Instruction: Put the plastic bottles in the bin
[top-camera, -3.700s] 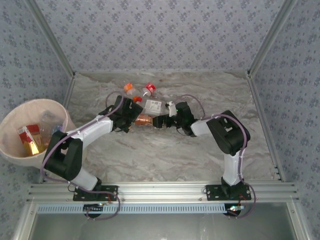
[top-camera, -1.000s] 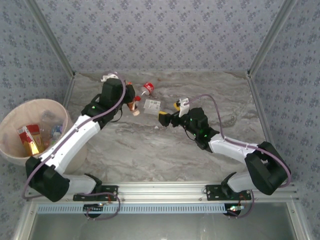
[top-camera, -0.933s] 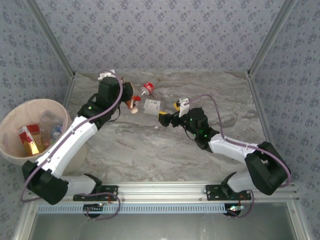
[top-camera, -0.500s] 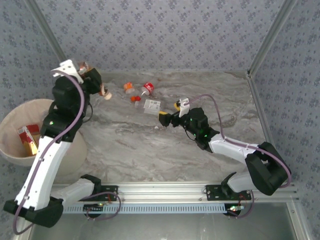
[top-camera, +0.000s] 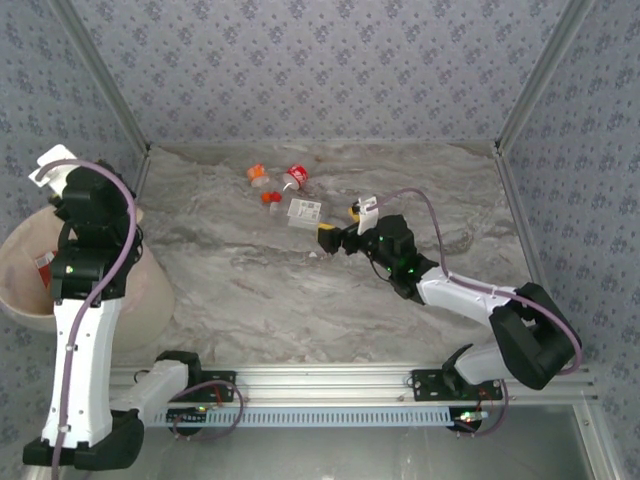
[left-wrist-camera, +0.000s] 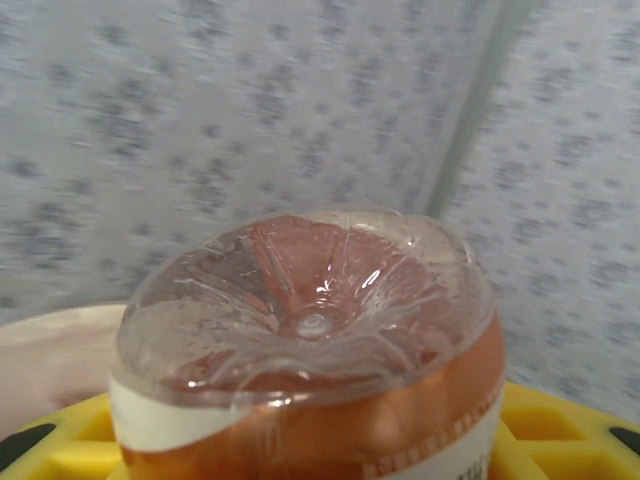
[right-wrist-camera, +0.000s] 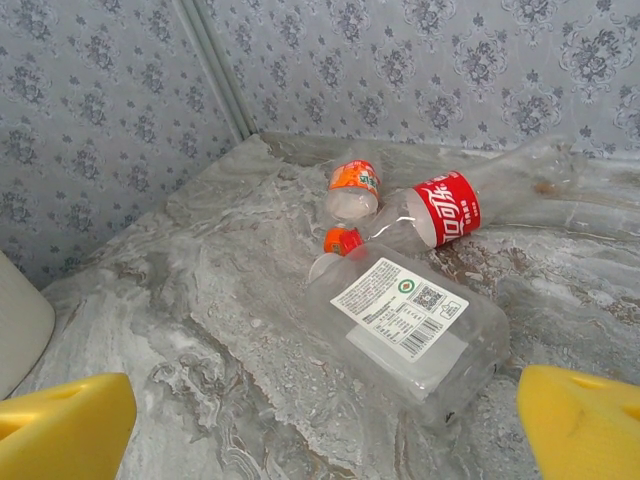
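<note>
Left wrist view: our left gripper (left-wrist-camera: 310, 450) clasps an orange-labelled bottle (left-wrist-camera: 305, 330), its long axis across the gripper and base toward the camera. It has swung left over the bin (top-camera: 140, 295). Our right gripper (right-wrist-camera: 320, 430) gapes.

- Near half of the tabletop (top-camera: 300, 320) lies bare, left edge to right edge; so does its right side.
- Far middle is crowded; white-labelled bottle (right-wrist-camera: 405, 325), red-labelled bottle (right-wrist-camera: 440, 210) and orange-labelled bottle (right-wrist-camera: 352, 188) lie close together.
- Bare marble runs between the right gripper's (top-camera: 338, 225) spread fingers up to the white-labelled bottle.
- The left arm (top-camera: 90, 260) hangs over the bin's (top-camera: 148, 295) mouth; an orange-banded bottle (left-wrist-camera: 300, 320) fills the left gripper (left-wrist-camera: 310, 445).
</note>
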